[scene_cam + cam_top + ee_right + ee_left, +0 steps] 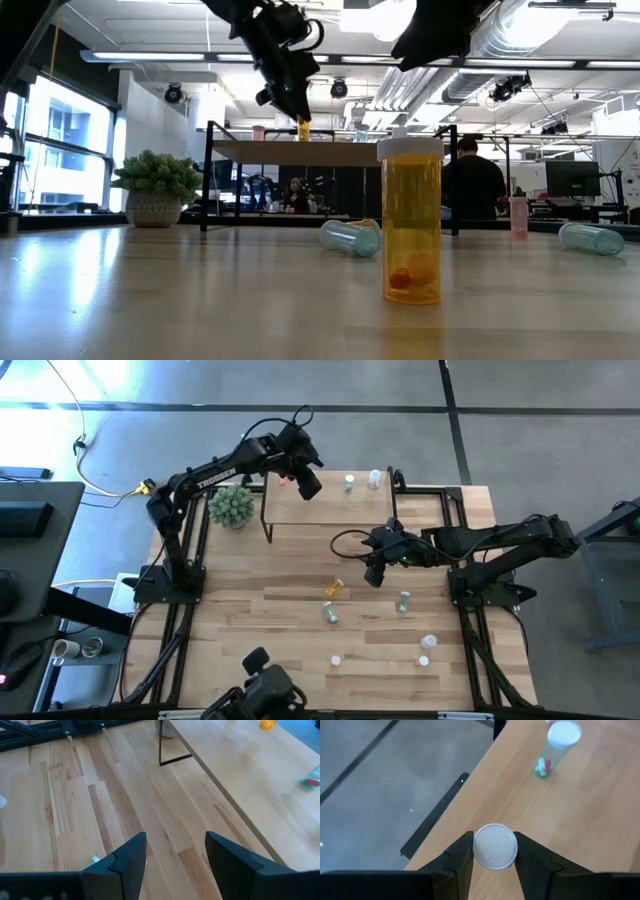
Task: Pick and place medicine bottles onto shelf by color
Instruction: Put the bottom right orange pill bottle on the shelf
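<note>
Over the far-left corner of the shelf (330,510), the left gripper (494,851) holds its fingers narrowed onto the white cap (494,846) of an orange medicine bottle (303,129), pressing it from both sides. The low view shows the bottle upright at the shelf's top; whether it touches the wood cannot be told. From the wrist, only the ribbed cap shows, the bottle's body hidden beneath it.

The right gripper (175,851) hangs over the tabletop (260,620) just in front of the shelf, fingers parted and empty.

Two white-capped bottles (349,482) stand near the shelf's far edge. One clear bottle (556,745) there holds red and green pills.

On the table, an orange bottle (334,588) lies beside two green-tinted ones (329,613), with small pale bottles (428,643) nearer the front. A potted plant (231,506) sits left of the shelf. In the low view, an orange bottle (411,222) looms upright, close to the lens.
</note>
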